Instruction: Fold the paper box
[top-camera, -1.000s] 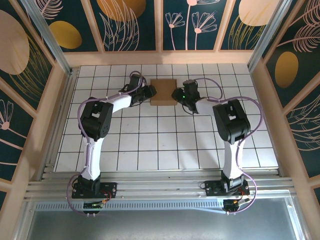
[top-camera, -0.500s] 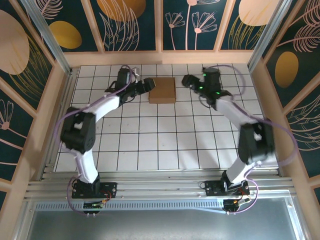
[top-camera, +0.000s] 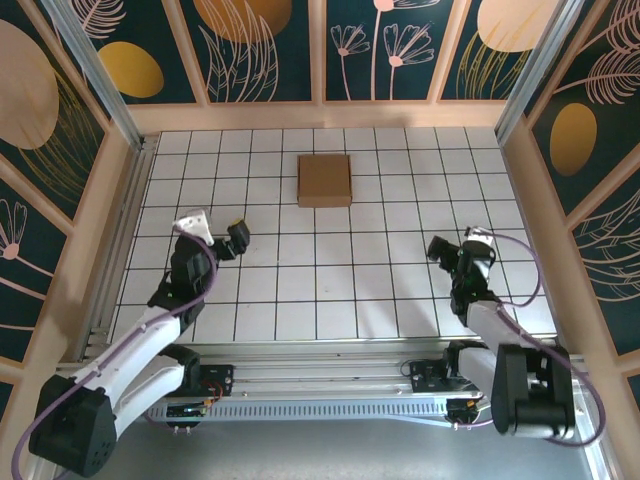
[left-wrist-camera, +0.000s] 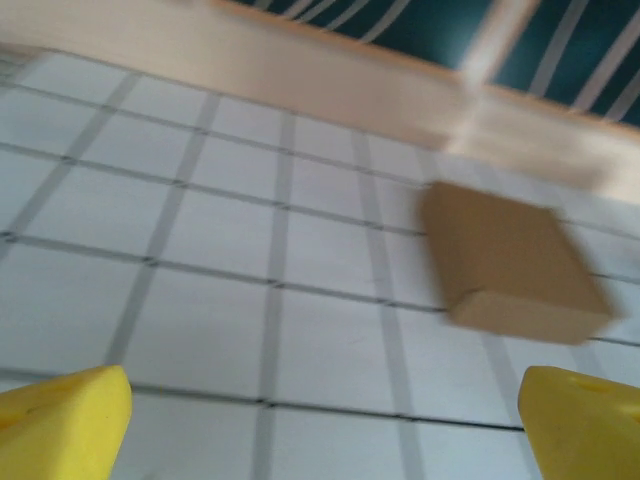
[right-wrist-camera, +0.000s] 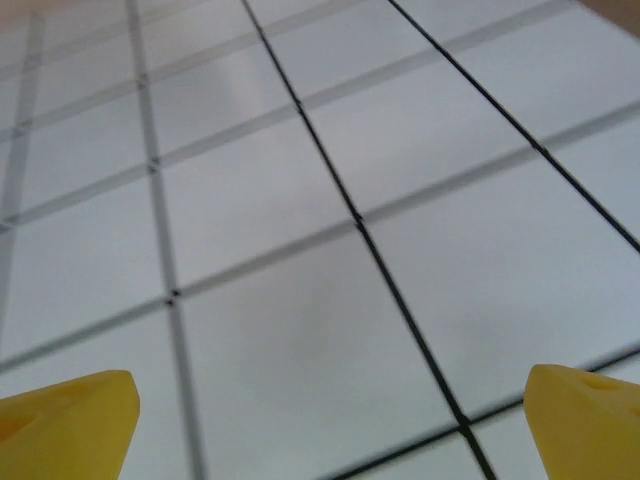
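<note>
Paper box folding looks all done to me. The white tiled table is the biggest thing, and the paper box sits on it close to the far wall, with tiles showing all around it. It is a small square brown box with a flat closed top, and the left wrist camera shows its sides standing up. I see no loose flaps, though its far side is hidden.

The left gripper hangs nearer to us than the box and off to the left, well apart from it. The right gripper hangs nearer and off to the right, also well apart. Both have let go. Their yellow fingertips are spread wide with nothing between them. I think nothing is left to fold.
</note>
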